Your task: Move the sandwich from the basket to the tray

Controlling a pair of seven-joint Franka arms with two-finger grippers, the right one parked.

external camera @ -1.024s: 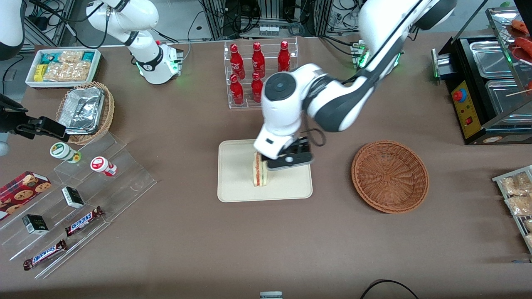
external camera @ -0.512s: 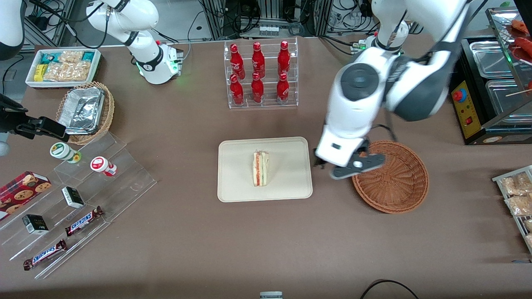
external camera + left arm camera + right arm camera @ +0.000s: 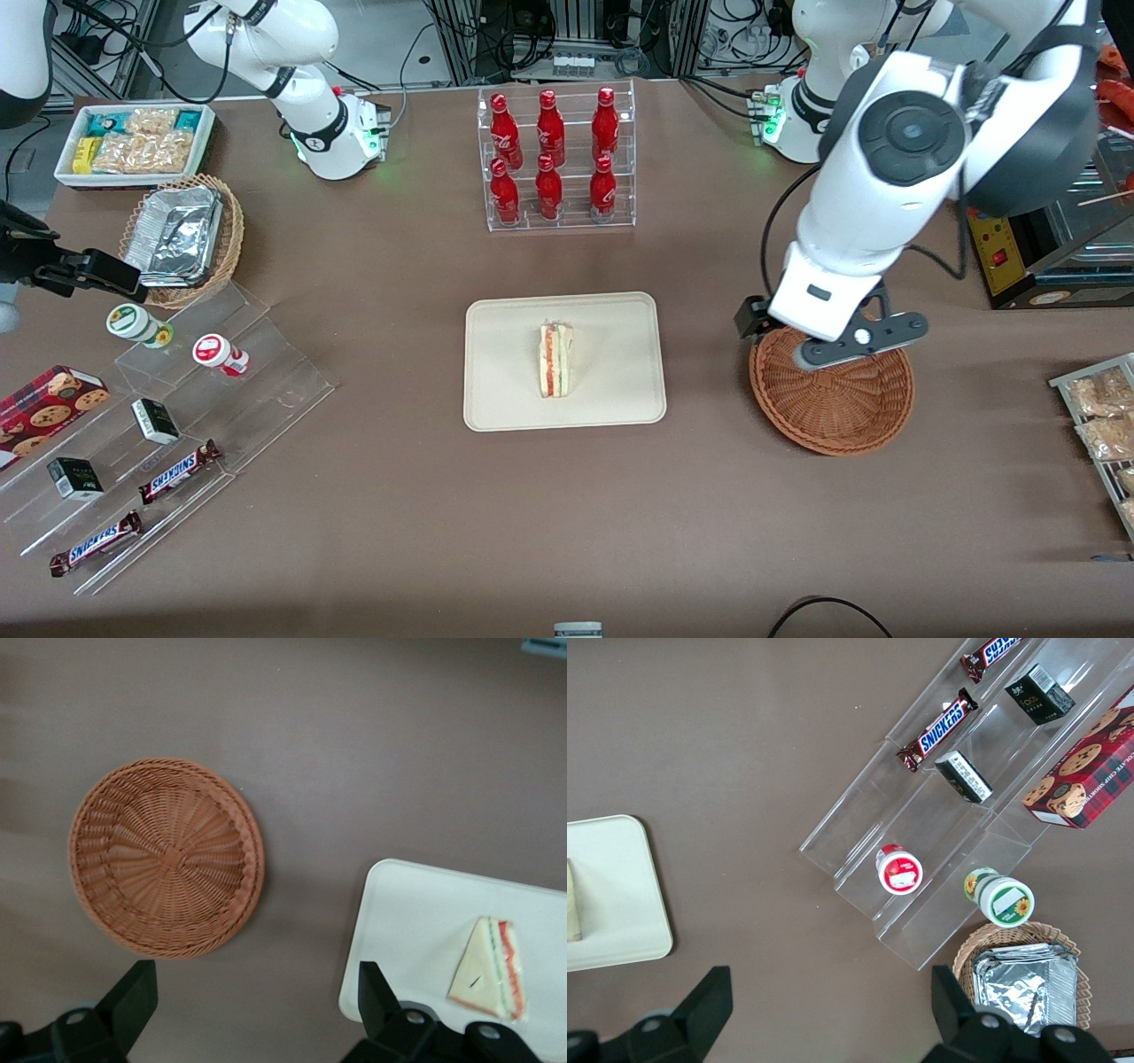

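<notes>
Already the sandwich (image 3: 555, 360) lies on the tray (image 3: 620, 399); gripper (image 3: 846, 341) hangs over the empty basket (image 3: 833, 399), jaws wide, holding nothing; risk: descending would snag the wicker

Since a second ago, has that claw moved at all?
Yes. The claw was at the sandwich on the tray; it has swung toward the working arm's end and now hangs open above the basket.
</notes>
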